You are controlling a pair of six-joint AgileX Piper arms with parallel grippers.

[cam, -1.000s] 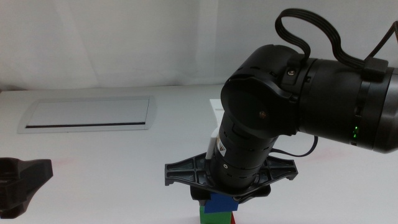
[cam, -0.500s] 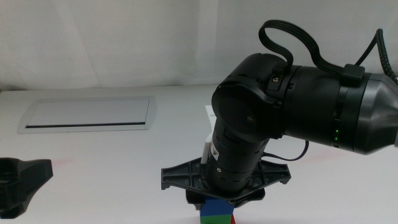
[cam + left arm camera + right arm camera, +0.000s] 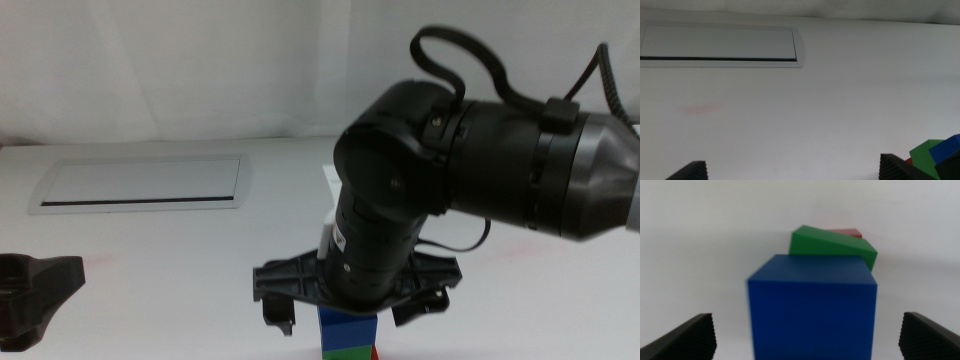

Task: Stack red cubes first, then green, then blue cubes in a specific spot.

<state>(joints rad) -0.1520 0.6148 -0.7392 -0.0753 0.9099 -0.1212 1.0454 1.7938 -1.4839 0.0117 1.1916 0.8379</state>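
Fingers (image 3: 279,322) of the right gripper (image 3: 350,318) spread wide around the blue cube (image 3: 347,329), arm to the right of the grey-framed panel.

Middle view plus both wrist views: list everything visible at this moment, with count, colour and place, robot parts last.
blue cube: one, deep blue, top of the stack at the near table edge, between the right gripper's open jaws.
green cube: one, bright green, directly under the blue cube.
red cube: one, red, bottom of the stack, mostly hidden.
grey-framed panel: one, pale grey with a dark slot, far left of the table.
table: one, white, bears everything.
right gripper: one, black, jaws open either side of the blue cube.
left gripper: one, black, jaws open, waiting at the near left.
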